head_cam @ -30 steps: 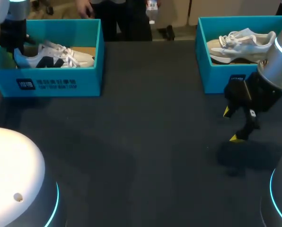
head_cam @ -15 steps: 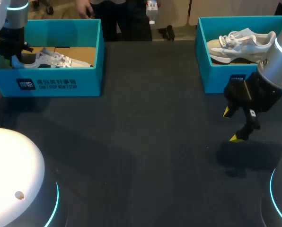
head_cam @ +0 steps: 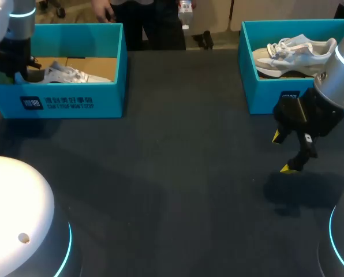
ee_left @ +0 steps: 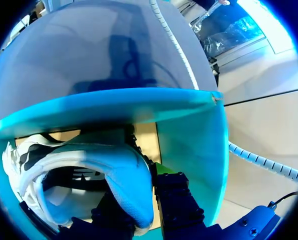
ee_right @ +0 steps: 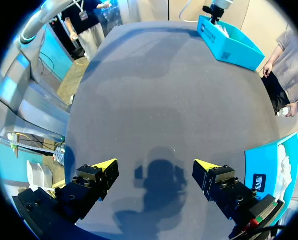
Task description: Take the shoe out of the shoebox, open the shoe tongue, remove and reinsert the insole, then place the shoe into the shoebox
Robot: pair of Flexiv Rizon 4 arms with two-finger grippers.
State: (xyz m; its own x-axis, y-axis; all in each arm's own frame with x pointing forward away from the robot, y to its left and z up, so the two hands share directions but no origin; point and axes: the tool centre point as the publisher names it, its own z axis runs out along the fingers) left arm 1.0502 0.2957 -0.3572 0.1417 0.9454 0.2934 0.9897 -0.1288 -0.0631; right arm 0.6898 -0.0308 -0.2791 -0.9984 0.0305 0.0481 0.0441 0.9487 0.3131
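A white shoe with dark patches [head_cam: 68, 73] lies low inside the teal shoebox [head_cam: 68, 103] at the far left. My left gripper [head_cam: 19, 70] reaches into that box's left end. In the left wrist view it [ee_left: 144, 200] is shut on the shoe's [ee_left: 64, 165] heel collar, one finger inside against the pale blue lining and one outside. The box's wall [ee_left: 189, 130] stands close ahead of the fingers. My right gripper [head_cam: 281, 153] hangs open over bare table at the right, nothing between its fingers [ee_right: 155, 165].
A second teal box [head_cam: 270, 95] at the far right holds a beige shoe [head_cam: 293, 55], just behind my right arm. The dark tabletop [head_cam: 178, 161] stretches between the two boxes. A person stands beyond the far edge.
My left gripper has lowered the white shoe a little further down inside the left box. The right arm has stayed put.
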